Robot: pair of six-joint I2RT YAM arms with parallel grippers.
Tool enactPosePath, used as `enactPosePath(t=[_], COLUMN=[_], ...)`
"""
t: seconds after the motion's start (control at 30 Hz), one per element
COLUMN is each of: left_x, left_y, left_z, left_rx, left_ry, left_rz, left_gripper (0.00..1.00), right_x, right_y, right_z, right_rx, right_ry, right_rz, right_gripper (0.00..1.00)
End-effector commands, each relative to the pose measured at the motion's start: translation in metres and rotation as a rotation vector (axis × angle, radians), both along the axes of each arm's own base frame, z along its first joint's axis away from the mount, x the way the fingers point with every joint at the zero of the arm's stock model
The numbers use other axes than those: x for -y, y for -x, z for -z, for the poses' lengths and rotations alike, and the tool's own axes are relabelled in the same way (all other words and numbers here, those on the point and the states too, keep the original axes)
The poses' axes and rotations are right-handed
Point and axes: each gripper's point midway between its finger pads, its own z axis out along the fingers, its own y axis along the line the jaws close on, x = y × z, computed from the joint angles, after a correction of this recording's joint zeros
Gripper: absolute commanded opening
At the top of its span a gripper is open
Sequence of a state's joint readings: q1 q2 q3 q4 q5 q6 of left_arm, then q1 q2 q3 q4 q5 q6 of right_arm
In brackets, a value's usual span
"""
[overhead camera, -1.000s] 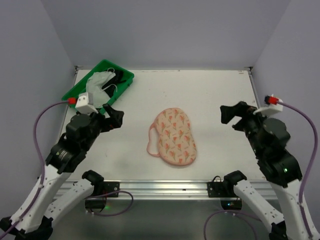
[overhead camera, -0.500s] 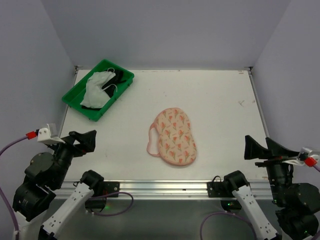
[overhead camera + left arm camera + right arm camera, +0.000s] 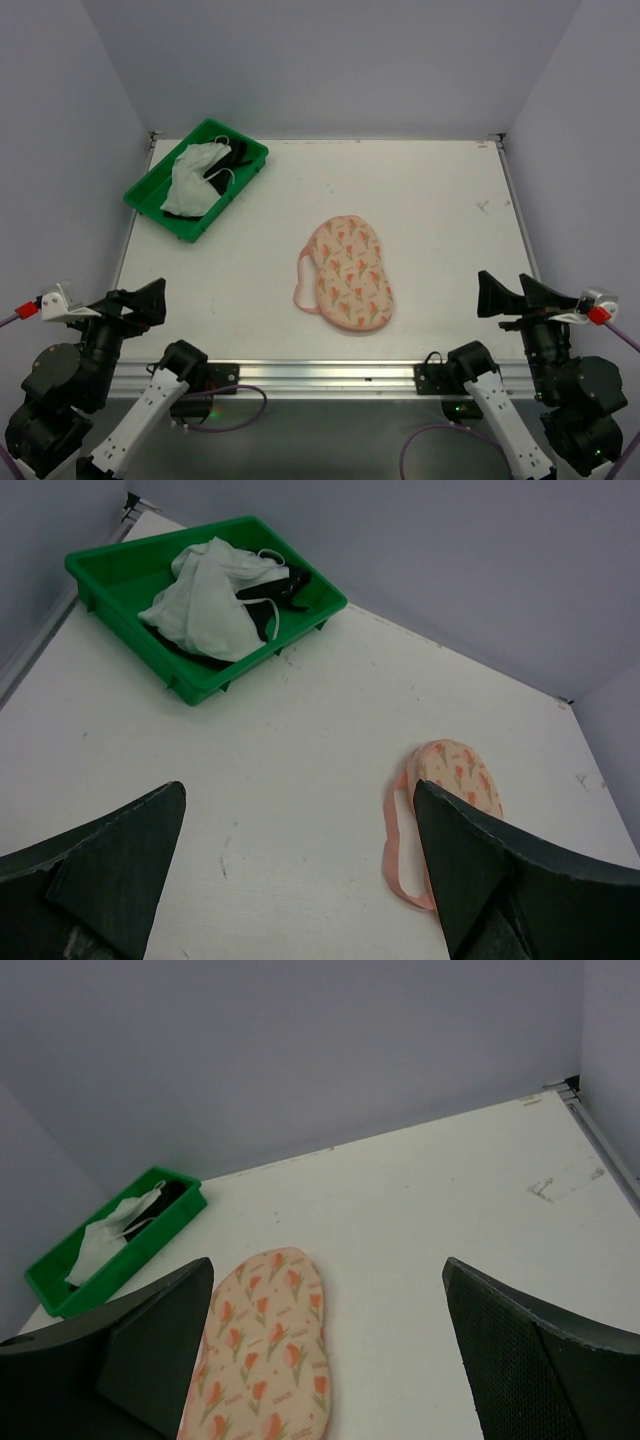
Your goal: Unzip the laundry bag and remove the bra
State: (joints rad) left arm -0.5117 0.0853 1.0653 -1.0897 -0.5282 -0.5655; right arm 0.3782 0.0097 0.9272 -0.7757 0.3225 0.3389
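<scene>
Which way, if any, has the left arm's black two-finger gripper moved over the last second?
Yes. In the top view the left gripper has retreated from beside the green rectangular plastic tray toward the near left corner of the table, jaws open.

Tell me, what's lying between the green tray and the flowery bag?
Nothing. In the top view, only bare white table stretches between the green tray and the laundry bag. The left wrist view agrees.

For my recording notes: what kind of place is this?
Probably a robot test cell, not a home: a white table enclosed by plain grey panels, with a green tray and a laundry bag.
</scene>
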Motion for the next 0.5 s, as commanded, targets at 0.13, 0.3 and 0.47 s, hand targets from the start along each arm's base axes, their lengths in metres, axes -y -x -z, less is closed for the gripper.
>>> enactPosePath(t=[0.13,0.3,0.47], left_x=[-0.012,-0.013,-0.003], left_y=[0.003,-0.002,-0.010], left_z=[0.004,0.011,0.019], left_rx=[-0.008,-0.030,-0.048], left_ry=[0.027,0.017,0.018], left_rz=[-0.067,-0.088,-0.057], left_gripper=[1.00,1.00,1.00], right_x=[-0.003,0.003,0.001], right_y=[0.000,0.004,0.006], right_z=[-0.013,-0.010,-0.012], right_rx=[0.050,0.066,0.073], right_ry=[0.015,0.003,0.004], right_rz=[-0.020,0.008,-0.010], right_gripper=[0.99,0.99,0.99])
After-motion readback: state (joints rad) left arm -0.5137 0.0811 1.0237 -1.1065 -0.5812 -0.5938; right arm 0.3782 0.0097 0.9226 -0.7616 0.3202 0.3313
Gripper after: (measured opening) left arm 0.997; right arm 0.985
